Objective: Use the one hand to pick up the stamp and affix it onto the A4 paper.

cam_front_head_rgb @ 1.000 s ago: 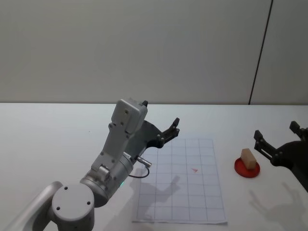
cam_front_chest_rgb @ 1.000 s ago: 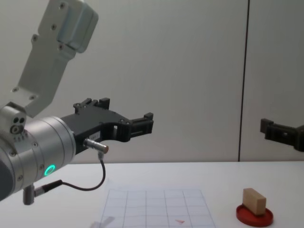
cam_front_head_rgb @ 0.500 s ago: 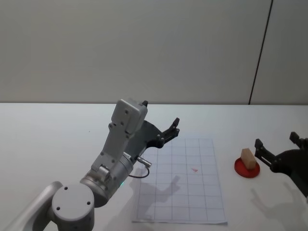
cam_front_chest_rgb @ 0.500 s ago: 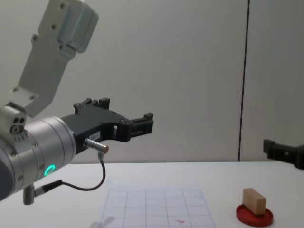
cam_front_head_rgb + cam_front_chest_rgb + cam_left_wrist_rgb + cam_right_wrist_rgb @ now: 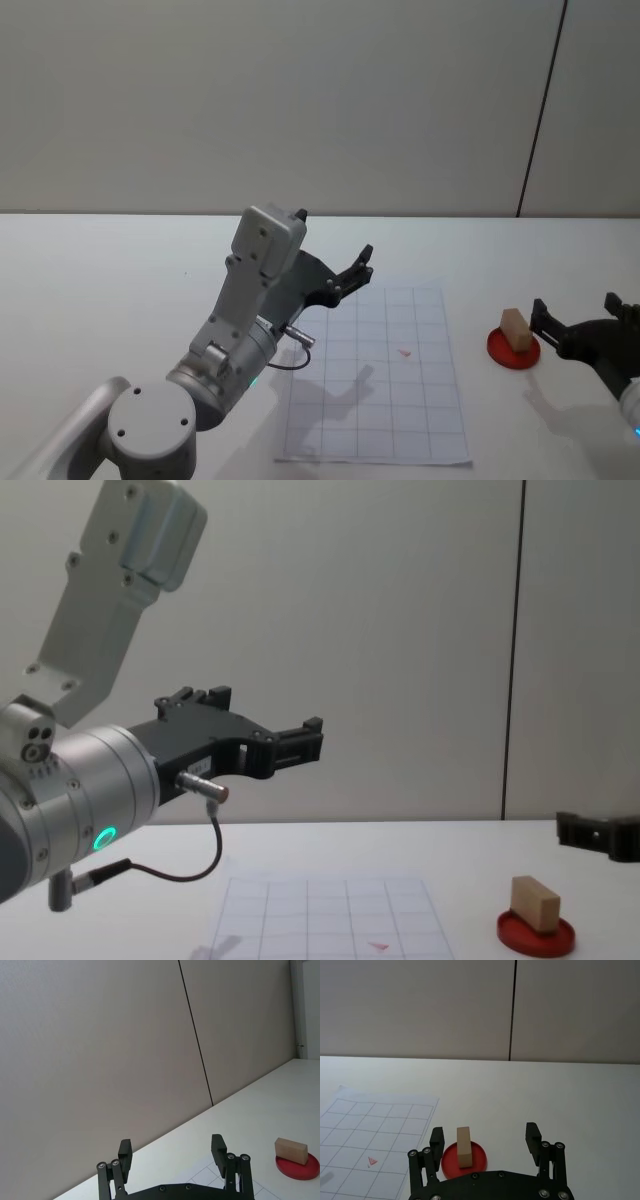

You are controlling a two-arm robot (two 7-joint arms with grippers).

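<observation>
The stamp point(image 5: 514, 329), a small tan wooden block, stands on a round red ink pad point(image 5: 503, 354) to the right of the A4 paper point(image 5: 375, 400). My right gripper point(image 5: 576, 306) hovers open just right of the stamp, low over the table. In the right wrist view the stamp point(image 5: 463, 1146) lies ahead of the open right gripper point(image 5: 485, 1134), apart from both fingers. In the chest view one right finger point(image 5: 590, 832) hangs a little above the stamp point(image 5: 535, 902). My left gripper point(image 5: 355, 272) is held open above the paper's far left corner, holding nothing.
The grid paper point(image 5: 330, 920) carries a small red mark point(image 5: 405, 351) near its middle. The left arm's big silver body point(image 5: 240, 320) with a green light rises over the table's left side. A pale wall with a dark vertical seam point(image 5: 540, 105) stands behind the white table point(image 5: 90, 290).
My right gripper has come down toward the table beside the stamp, staying open. The left arm, the stamp and the paper have not moved.
</observation>
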